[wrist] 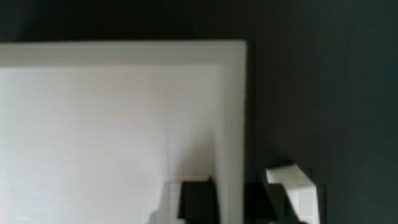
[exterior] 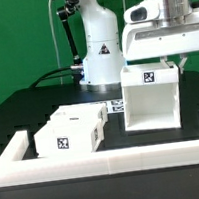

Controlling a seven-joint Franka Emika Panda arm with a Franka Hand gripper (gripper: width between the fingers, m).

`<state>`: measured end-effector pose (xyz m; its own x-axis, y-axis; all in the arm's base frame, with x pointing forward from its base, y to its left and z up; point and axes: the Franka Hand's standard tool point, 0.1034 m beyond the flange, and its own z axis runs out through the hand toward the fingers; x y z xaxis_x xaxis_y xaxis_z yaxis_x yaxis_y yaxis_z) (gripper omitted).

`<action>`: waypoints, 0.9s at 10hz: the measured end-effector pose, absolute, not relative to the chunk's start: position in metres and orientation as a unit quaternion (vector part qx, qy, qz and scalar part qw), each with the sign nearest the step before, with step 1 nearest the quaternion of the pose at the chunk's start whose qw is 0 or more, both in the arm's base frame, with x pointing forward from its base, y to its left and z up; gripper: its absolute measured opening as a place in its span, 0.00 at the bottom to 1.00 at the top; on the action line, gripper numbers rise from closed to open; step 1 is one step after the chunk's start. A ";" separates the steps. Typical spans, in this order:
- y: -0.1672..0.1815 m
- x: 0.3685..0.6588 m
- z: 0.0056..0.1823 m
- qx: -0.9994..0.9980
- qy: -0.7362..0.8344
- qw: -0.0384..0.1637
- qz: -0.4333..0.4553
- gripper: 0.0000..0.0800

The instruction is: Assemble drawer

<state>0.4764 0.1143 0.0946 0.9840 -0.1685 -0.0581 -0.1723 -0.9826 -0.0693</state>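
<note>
Pincer (exterior: 173,66) pinched tight on the housing (exterior: 148,104) side wall's thin rim: rigid, light, slick plastic, so thin walls suit gripping best.

Exterior view: bright, even overhead illumination; tall white plastic boxy housing (exterior: 151,99) near overexposure on its front face, its open interior shaded grey. Matte black table surface (exterior: 28,108) without glare, carrying only faint, soft shadows beside the white parts. Resolution low, edges mildly soft, no marked edge distortion. Wrist view: dim, heavily blurred; broad white panel (wrist: 107,130) evenly lit, surroundings dark and featureless.
</note>
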 end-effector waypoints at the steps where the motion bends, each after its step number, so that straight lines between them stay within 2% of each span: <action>1: 0.114 0.491 0.095 -0.996 0.076 0.041 0.017 0.05; 2: 0.112 0.504 0.096 -0.997 0.062 0.045 0.004 0.05; 6: 0.113 0.503 0.095 -0.997 0.065 0.045 0.004 0.05; 9: 0.113 0.531 0.096 -0.995 0.080 0.050 -0.012 0.05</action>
